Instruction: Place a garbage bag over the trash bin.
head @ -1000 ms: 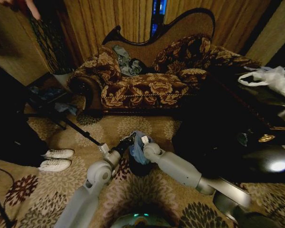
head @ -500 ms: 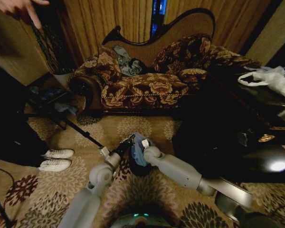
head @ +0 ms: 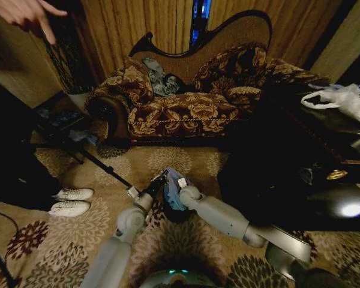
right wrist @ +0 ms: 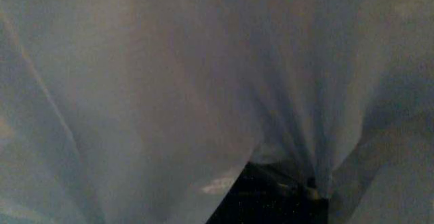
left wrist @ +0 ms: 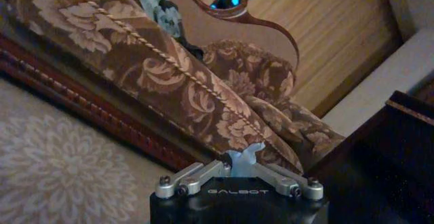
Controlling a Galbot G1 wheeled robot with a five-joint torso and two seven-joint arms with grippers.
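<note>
Pale blue film, the bag (head: pixel 173 187), is bunched up between the two grippers over the carpet (head: pixel 78 231), low in front of the robot and on top of the bin (head: pixel 171 213), whose dark side just shows beneath it. The left gripper (left wrist: pixel 239 159) has its fingers clamped on a small tuft of the film, with the sofa (head: pixel 180 108) beyond. The right gripper (head: pixel 181 183) is at the bag's other side; film drapes across its wrist camera, but those fingers are closed, and it seems wrapped in plastic.
</note>
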